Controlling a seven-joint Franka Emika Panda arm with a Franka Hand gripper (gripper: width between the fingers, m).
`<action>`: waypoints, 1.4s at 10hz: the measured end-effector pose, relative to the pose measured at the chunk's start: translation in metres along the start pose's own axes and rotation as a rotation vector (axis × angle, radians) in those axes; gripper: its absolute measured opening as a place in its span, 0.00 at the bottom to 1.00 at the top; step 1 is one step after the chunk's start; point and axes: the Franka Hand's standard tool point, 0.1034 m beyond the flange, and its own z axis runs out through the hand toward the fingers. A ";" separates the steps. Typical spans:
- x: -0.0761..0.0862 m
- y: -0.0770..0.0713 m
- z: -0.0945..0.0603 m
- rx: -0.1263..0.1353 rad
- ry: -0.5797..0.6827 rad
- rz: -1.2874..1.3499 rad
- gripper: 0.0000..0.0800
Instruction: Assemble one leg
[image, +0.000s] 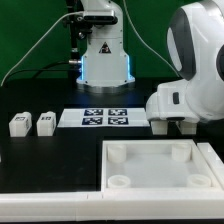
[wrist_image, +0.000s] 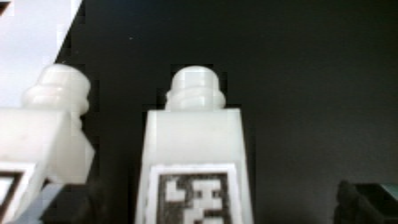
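My gripper (image: 175, 126) hangs low over the black counter (image: 40, 165), at the marker board (image: 105, 118) end on the exterior view's right, behind the big white panel (image: 160, 172). I cannot tell whether it is wide or narrow. In my wrist view, one leg (wrist_image: 192, 140) lies close below, tag up, and a second leg (wrist_image: 54, 130) lies beside it, not touching, pegs pointing the same way. A third leg (image: 18, 124) and a fourth leg (image: 45, 123) sit on the exterior view's left of the board.

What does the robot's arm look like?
The arm is fat, round and shiny white, with a grey band at its joint. Its base is out of view. The end effector is white with dark bits underneath.
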 end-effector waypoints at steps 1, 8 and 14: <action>0.000 0.000 0.000 0.000 0.000 -0.001 0.81; 0.000 0.000 0.000 0.000 0.000 -0.001 0.36; -0.009 0.015 -0.033 0.005 0.002 -0.043 0.36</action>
